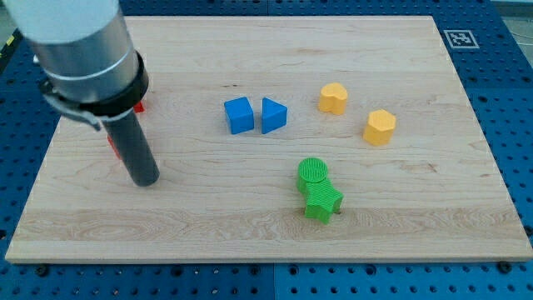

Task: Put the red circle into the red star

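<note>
My tip (145,178) rests at the wooden board's (250,225) left side. Red slivers beside the rod, probably the red blocks (112,143), are mostly hidden. The blue cube (238,115) stands close beside the blue triangle (273,115); the green circle (313,172) touches the green star (322,202).

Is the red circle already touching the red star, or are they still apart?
Cannot tell. Only slivers of red show behind the arm and the rod; my tip rests at the view's left, and the arm hides both red blocks.

The arm comes down from the view's top left — a grey cylinder. My tip (146,179) ends the dark, slightly tilted rod.
</note>
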Controlling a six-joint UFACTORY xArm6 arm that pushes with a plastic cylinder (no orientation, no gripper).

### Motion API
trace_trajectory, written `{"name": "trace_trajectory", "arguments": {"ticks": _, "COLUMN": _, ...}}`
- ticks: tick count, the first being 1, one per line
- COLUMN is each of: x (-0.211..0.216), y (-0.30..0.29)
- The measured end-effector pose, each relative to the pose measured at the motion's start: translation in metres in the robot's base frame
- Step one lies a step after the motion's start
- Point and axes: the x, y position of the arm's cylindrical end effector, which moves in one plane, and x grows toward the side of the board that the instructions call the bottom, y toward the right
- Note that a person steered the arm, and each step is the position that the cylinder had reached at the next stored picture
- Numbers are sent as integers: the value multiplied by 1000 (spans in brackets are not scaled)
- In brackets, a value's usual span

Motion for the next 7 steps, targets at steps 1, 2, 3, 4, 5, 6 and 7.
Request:
{"name": "trace_trajectory", "arguments": {"ticks": 1, "x": -18, "y": -21}}
{"name": "trace_trajectory", "arguments": {"ticks": 2, "x": -46, "y": -28}}
{"name": "trace_trajectory", "arguments": {"ticks": 3, "x": -58, "y": -29}}
{"name": "trace_trajectory", "arguments": {"ticks": 4, "x": -67, "y": -29}}
{"name": "trace_trajectory", "arguments": {"ticks": 5, "x": -66, "y": -29}}
{"name": "trace_trajectory", "arguments": {"ticks": 6, "x": -49, "y": -29}}
{"name": "trace_trajectory", "arguments": {"ticks": 7, "x": -44, "y": -29}}
